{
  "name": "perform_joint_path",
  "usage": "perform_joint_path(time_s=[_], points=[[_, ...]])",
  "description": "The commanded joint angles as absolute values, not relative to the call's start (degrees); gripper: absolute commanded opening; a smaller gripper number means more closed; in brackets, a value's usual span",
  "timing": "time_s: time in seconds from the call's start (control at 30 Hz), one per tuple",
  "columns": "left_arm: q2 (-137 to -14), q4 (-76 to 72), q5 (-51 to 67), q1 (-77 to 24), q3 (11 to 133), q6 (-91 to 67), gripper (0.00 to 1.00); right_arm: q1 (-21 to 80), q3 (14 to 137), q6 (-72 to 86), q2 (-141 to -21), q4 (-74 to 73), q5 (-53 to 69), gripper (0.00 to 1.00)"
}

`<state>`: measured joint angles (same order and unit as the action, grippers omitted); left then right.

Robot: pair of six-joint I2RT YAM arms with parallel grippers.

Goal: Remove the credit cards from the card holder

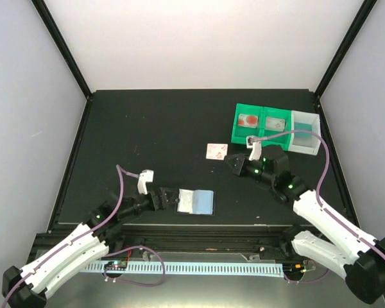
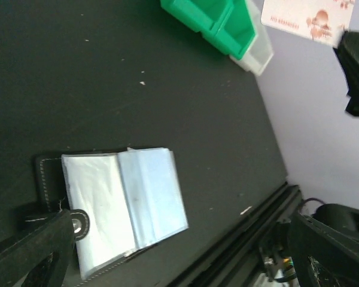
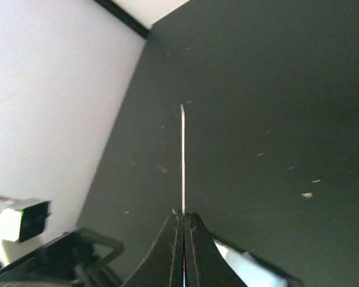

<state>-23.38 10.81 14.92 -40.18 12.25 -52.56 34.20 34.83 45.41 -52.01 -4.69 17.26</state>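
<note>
- Top view: the holder [image 1: 196, 201] lies open on the tabletop [image 1: 147, 128], long axis left to right; the left hand [image 1: 170, 199] is released, jaws wide, just beside the holder's left edge, so this arm is the nearer; the right hand [image 1: 228, 156] is well apart, up and right, clenched on a card [image 1: 216, 151]; a tray [image 1: 263, 110] stands behind it.
- Left wrist: pale panels lie just ahead, between the fingers [image 2: 30, 254]; the strap [image 2: 78, 224] is near one finger; nothing else stands in the way.
- Right wrist: the card shows edge-on, pinched at the fingertips; I cannot tell whether more cards sit in the sleeves.
</note>
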Motion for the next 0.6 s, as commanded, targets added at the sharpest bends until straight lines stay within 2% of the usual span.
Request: perform_joint_path(time_s=[0.0,0.23,0.57], points=[[-29.3,16.3,11.4,-40.0,18.4,-41.0,0.99,25.9,39.4,38.3,-56.2,-11.7,23.4,0.01],[-38.2,21.5,9.3,-39.9,25.3,-29.0,0.99,11.9,43.5,31.6,-60.9,-15.8,25.0,0.01],[-40.5,15.8,14.4,-39.9,22.1,-30.7,0.99,-5.0,53.0,20.6,-70.4,-21.5,20.9,0.01]])
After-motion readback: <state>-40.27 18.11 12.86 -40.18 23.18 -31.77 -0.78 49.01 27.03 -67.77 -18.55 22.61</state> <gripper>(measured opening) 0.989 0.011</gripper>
